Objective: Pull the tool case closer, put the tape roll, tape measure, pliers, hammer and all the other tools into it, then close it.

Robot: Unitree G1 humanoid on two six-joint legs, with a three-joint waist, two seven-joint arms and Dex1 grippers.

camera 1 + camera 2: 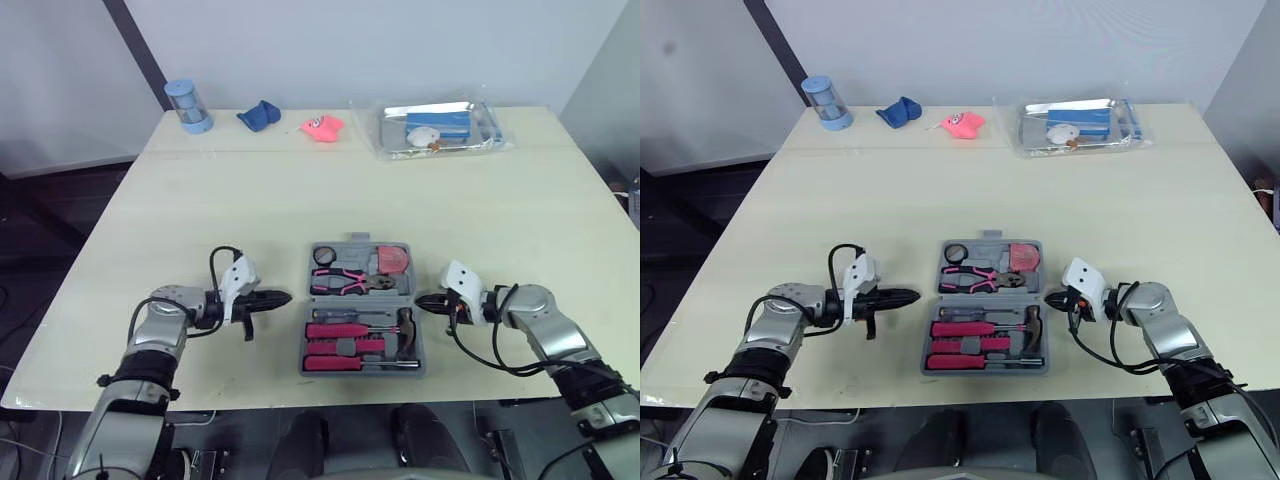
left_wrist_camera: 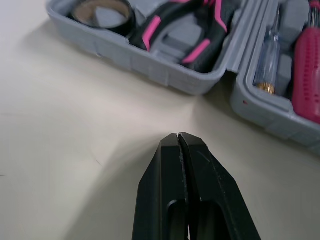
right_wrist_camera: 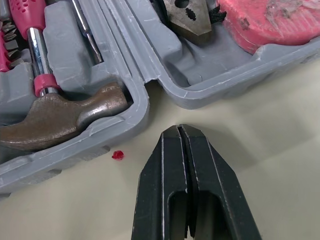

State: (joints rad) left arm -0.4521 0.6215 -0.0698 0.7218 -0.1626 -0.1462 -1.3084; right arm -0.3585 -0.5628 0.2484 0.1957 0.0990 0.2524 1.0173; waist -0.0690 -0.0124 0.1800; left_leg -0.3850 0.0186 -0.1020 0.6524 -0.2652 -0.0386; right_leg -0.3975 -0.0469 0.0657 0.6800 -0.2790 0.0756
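Tool case [image 1: 346,249] open, hammer [image 3: 60,120] inside

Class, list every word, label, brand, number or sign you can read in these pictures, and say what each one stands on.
No text can be read in any view.
Tape measure: pale marks on its pink face, too blurred to read.
Blue box in the clear tray: any print is too small to read.
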